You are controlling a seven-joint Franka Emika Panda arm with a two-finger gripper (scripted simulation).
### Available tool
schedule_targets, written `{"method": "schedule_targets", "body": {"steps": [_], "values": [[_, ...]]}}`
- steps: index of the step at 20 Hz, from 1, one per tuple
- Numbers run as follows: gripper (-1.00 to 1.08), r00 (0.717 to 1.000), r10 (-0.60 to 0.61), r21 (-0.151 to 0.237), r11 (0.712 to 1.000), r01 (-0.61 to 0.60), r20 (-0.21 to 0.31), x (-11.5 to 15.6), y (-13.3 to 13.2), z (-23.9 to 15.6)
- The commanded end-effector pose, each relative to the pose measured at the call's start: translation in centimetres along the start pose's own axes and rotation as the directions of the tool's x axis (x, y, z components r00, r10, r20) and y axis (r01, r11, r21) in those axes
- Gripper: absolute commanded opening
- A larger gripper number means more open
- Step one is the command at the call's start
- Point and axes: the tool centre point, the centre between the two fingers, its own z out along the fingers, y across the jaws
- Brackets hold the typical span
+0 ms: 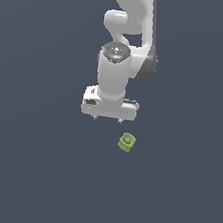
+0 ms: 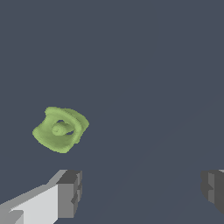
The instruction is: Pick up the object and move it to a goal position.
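Observation:
The object (image 1: pixel 126 142) is a small lime-green blocky piece with a recessed top, lying on the dark grey floor. In the wrist view the object (image 2: pixel 60 129) shows its hollow with a small knob inside. My white gripper (image 1: pixel 107 119) hangs above the floor, a little to the exterior view's left of the object and apart from it. Its fingers (image 2: pixel 69 193) stand wide apart, and the gripper (image 2: pixel 142 190) holds nothing. The object lies outside the gap between the fingers.
The white arm (image 1: pixel 128 30) rises behind the gripper toward the top of the exterior view. The flat dark grey floor (image 1: pixel 33 172) spreads all around.

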Motion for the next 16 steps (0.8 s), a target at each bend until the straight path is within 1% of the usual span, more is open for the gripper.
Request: {"method": "schedule_targets", "body": {"steps": [1, 4, 9, 16], "values": [[1.00, 1.000, 0.000, 0.000, 1.000, 0.000, 0.000, 0.0, 0.0, 0.0], [1.00, 1.000, -0.004, 0.005, 1.000, 0.004, 0.000, 0.1, -0.2, 0.1], [1.00, 1.000, -0.023, 0.023, 0.999, 0.023, 0.001, 0.3, -0.9, 0.5], [1.00, 1.000, -0.017, 0.024, 1.000, 0.017, 0.002, 0.3, -1.0, 0.6]]}}
